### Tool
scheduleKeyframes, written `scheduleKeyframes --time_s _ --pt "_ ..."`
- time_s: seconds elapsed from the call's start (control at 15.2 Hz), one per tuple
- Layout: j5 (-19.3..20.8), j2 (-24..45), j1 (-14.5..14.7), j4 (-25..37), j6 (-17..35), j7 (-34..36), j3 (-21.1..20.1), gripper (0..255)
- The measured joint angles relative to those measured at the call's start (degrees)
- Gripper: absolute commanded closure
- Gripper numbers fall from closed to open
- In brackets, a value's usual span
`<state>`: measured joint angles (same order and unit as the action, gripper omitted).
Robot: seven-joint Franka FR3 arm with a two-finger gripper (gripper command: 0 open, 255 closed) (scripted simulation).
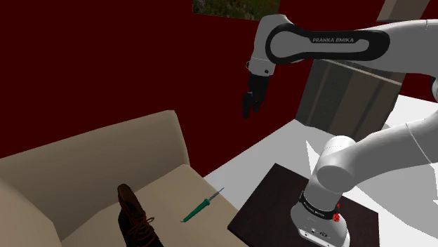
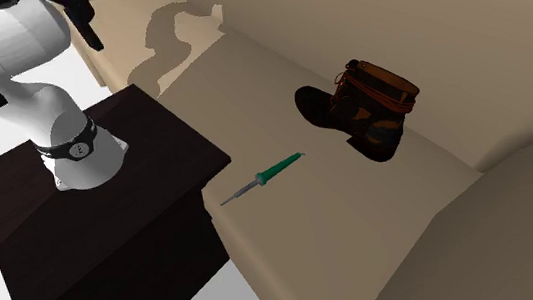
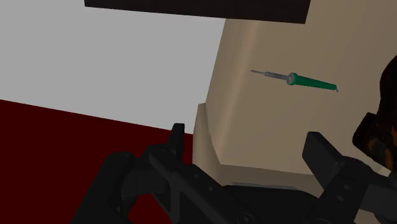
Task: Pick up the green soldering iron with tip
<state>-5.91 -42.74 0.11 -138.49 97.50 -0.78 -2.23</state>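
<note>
The green soldering iron (image 1: 201, 205) with its grey metal tip lies flat on the beige sofa seat (image 1: 168, 189), near the seat's edge beside the dark stand. It also shows in the second exterior view as the soldering iron (image 2: 265, 177) and in the wrist view as the soldering iron (image 3: 299, 79). My black gripper (image 1: 248, 105) hangs high in the air, well above and behind the iron. Its fingers (image 3: 175, 137) stand apart with nothing between them, so the gripper (image 3: 248, 143) is open.
A dark brown boot (image 1: 135, 216) with orange laces stands on the seat close to the iron's handle end, also visible as the boot (image 2: 366, 109). The dark box stand (image 2: 109, 204) borders the sofa. The sofa backrest (image 1: 91, 151) and a brown cabinet (image 1: 347, 98) are nearby.
</note>
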Motion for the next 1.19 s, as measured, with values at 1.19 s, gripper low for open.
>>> scheduleKeyframes --time_s 1.19 --pt "-1.0 23.0 10.4 -7.6 26.0 -16.6 -5.7 0"
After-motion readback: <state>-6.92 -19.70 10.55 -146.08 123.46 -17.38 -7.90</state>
